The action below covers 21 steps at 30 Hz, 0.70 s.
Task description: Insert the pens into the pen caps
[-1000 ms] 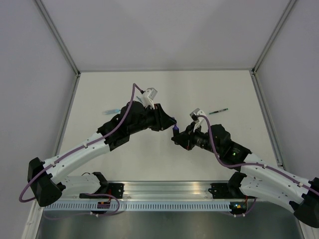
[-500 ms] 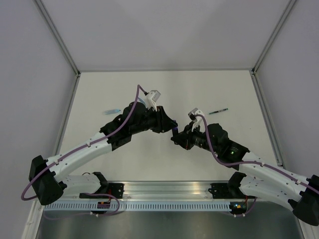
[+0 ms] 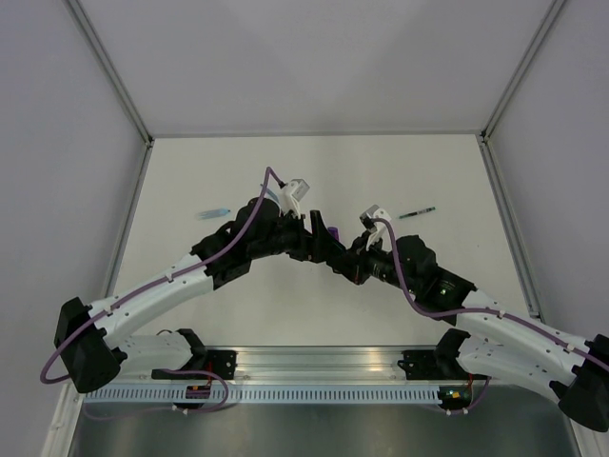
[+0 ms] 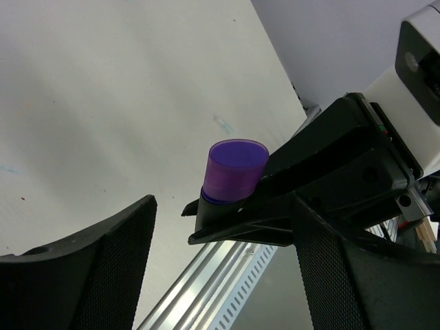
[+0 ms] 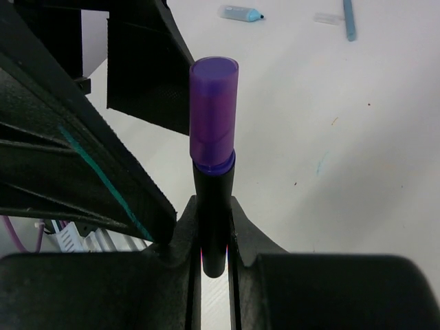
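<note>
My right gripper [image 5: 214, 206] is shut on the black barrel of the stubby black-and-purple marker [image 5: 213, 220], which stands upright between its fingers. The purple cap [image 5: 213, 113] sits on the marker's top end. In the left wrist view, the same purple cap [image 4: 236, 172] pokes up from the right gripper's black fingers [image 4: 309, 185]. My left gripper [image 4: 220, 227] stands open around it without touching it. From above, the two grippers meet mid-table, left gripper [image 3: 322, 238] against right gripper [image 3: 343, 255]. A light blue marker [image 3: 213, 212] lies far left. A thin green pen [image 3: 417, 213] lies at right.
Beyond the marker, the right wrist view shows the light blue marker [image 5: 240, 13], a slim blue piece [image 5: 348, 17] and a small pale cap [image 5: 328, 18] on the white table. The metal rail [image 3: 324, 367] runs along the near edge. Walls enclose the table's sides.
My left gripper has opened and let go of the purple cap, which now sits on the marker in the right gripper. The left arm has stayed close to the right gripper.
</note>
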Tool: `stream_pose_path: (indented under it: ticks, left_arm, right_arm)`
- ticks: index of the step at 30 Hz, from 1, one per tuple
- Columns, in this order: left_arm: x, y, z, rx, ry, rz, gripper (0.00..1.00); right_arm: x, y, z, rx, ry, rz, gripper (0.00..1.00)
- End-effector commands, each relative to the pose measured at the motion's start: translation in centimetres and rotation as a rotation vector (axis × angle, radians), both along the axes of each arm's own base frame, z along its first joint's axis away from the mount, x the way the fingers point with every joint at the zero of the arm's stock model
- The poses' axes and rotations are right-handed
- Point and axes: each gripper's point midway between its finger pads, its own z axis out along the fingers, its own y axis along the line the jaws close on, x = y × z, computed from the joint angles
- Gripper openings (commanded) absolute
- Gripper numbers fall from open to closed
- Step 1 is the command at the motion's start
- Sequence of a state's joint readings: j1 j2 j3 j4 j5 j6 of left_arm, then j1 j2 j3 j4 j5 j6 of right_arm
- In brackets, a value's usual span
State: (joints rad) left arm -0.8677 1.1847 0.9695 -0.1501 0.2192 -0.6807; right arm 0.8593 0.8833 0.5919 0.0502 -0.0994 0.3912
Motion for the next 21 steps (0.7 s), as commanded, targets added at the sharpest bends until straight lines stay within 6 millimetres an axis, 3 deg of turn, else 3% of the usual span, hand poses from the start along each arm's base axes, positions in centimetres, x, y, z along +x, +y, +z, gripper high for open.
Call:
stream_pose_path:
  ticks: [1, 8, 15, 21]
  left_arm:
    - [-1.4, 0.2, 0.9, -0.018, -0.016, -0.058, 0.83]
    - [-1.9, 1.0, 3.9, -0.065, -0.125, -0.080, 0.86]
    - [-4.2, 2.1, 9.0, -0.184, -0.327, -0.177, 0.85]
    - [-5.2, 2.0, 11.6, -0.225, -0.402, -0.242, 0.80]
  right_arm:
    - [0.8, 0.3, 4.0, 0.082, -0.098, -0.013, 0.00]
    - [-0.9, 0.3, 4.6, 0.096, -0.116, 0.068, 0.00]
    - [-5.2, 0.9, 6.6, 0.174, -0.144, 0.286, 0.00]
    - [-8.1, 1.5, 7.8, 0.248, -0.137, 0.443, 0.00]
